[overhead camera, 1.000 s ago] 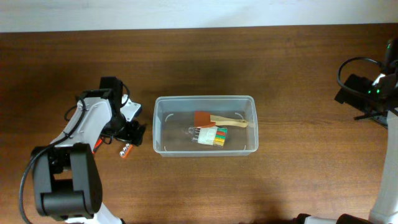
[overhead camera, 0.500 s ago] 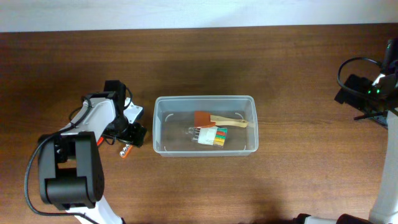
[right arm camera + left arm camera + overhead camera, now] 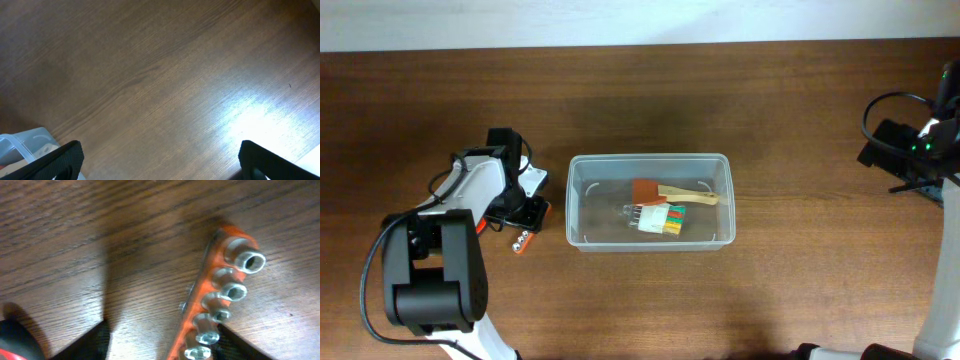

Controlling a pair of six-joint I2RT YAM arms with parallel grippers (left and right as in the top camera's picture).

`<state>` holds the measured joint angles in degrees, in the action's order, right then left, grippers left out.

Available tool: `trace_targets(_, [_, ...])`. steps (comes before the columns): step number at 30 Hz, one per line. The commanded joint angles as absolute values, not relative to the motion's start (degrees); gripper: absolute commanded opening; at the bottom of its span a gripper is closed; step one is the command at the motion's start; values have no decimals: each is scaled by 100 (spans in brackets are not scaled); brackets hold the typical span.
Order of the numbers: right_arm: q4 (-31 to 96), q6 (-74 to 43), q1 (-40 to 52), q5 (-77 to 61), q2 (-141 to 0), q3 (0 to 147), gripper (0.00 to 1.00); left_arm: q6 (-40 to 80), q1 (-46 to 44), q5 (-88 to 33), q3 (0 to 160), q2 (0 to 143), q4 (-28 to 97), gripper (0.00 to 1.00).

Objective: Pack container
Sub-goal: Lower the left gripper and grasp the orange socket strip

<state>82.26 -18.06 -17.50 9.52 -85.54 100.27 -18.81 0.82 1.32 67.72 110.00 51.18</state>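
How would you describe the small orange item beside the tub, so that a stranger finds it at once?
Start at the clear container in the middle of the table. Just left of it, on the wood by the left gripper, lies an orange rail. It alone carries a row of silver sockets.

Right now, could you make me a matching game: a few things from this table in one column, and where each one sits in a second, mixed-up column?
Things
1. clear plastic rectangular tub
2. orange rail of silver metal sockets
3. brush with rust-brown head and wooden handle
4. right pincer

Places
A. lying on the brown wooden table, just left of the tub
B. inside the tub
C. open, over bare wood at the far right
D. lidless, mid-table

Pairs: 1-D, 2-A, 3-B, 4-C
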Motion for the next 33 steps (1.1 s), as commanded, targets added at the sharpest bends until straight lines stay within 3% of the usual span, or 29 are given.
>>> trace_targets(1, [8206,-1872,-1763,943,-8523,10001,99,-1872,73,-283,6650,11306,5142,52])
trace_targets(3, [8206,-1872,-1763,941,-8523,10001,99,-1872,73,-283,6652,11306,5142,39])
trace_targets(19, [8208,-1870,-1765,943,-8521,10001,99,-1846,73,-279,6783,11301,5199,2])
trace_targets(26, [8206,-1844,-1765,943,-8523,10001,99,-1691,73,-128,7568,11078,5795,2])
trace_targets(33, [8206,-1828,-1765,945,-8523,10001,99,-1653,60,-121,8462,9988,6305,2])
